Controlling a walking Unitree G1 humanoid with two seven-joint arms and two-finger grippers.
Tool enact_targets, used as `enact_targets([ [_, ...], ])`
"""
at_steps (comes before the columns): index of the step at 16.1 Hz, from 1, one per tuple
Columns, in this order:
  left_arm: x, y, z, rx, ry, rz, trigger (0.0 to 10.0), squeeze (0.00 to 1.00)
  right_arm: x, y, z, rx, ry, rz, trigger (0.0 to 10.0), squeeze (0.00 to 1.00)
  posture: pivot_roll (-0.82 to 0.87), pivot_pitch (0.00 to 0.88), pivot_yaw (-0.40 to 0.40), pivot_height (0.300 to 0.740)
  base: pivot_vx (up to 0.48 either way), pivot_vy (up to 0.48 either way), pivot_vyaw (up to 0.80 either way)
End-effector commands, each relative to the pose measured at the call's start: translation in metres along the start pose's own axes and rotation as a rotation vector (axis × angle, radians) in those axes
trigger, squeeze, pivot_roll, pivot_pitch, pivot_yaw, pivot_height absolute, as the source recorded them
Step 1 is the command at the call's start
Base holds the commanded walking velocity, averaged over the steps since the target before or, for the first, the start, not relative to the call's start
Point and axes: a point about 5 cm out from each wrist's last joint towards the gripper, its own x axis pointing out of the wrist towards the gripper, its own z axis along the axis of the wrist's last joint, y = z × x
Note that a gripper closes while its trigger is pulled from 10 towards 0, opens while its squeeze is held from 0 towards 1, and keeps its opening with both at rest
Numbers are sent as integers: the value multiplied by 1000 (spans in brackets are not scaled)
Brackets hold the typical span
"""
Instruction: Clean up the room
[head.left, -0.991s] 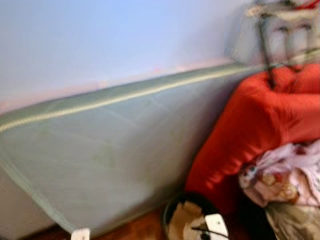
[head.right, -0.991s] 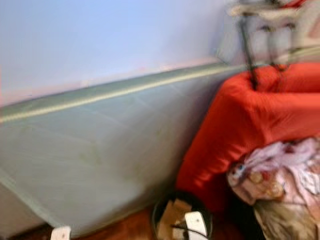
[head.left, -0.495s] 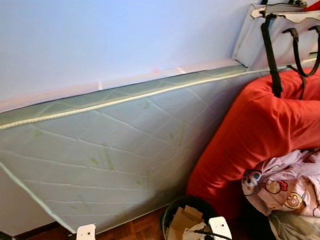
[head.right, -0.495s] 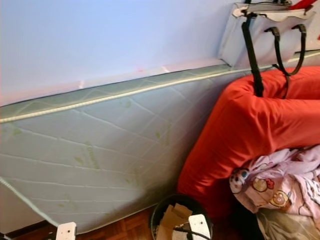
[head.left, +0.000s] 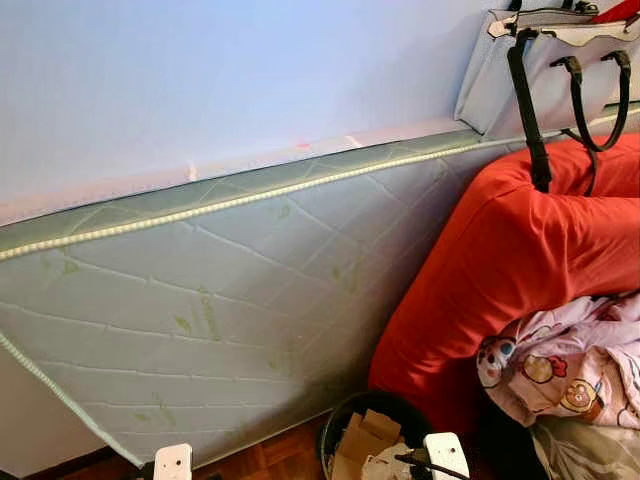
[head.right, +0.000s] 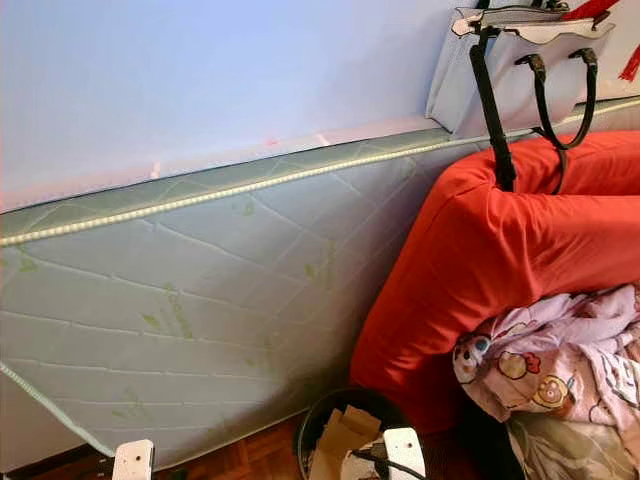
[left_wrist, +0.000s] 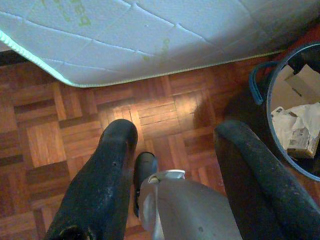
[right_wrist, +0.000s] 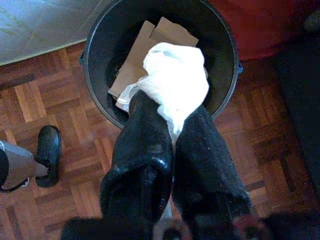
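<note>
A quilted mattress (head.left: 230, 300) leans on its edge against the pale wall, filling the left and centre of the head view. The left hand (left_wrist: 172, 165), fingers (left_wrist: 107, 180) spread apart with nothing between them, hangs over the parquet floor (left_wrist: 60, 130) beside the mattress's lower edge. At lower centre stands a black bin (right_wrist: 100, 45) holding cardboard. The right hand (right_wrist: 172, 145) is clamped on a white crumpled bag (right_wrist: 175, 82) just above the bin's opening. At right, a red beanbag (head.left: 510, 260) carries a patterned cloth (head.left: 560, 365), and a pale handbag (head.left: 550, 60) stands behind it on the mattress's top edge.
</note>
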Motion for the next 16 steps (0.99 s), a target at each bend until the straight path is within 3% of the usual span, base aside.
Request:
enact_targets([
  [1, -1, 2, -5, 1, 21, 7, 10000, 0, -1, -1, -2, 30, 0, -9, 10000, 0, 50, 0, -58, 740, 0, 0, 0],
  [16, -1, 1, -6, 16, 39, 14, 10000, 0, -1, -2, -1, 60, -21, -18, 10000, 0, 47, 0, -62, 740, 0, 0, 0],
])
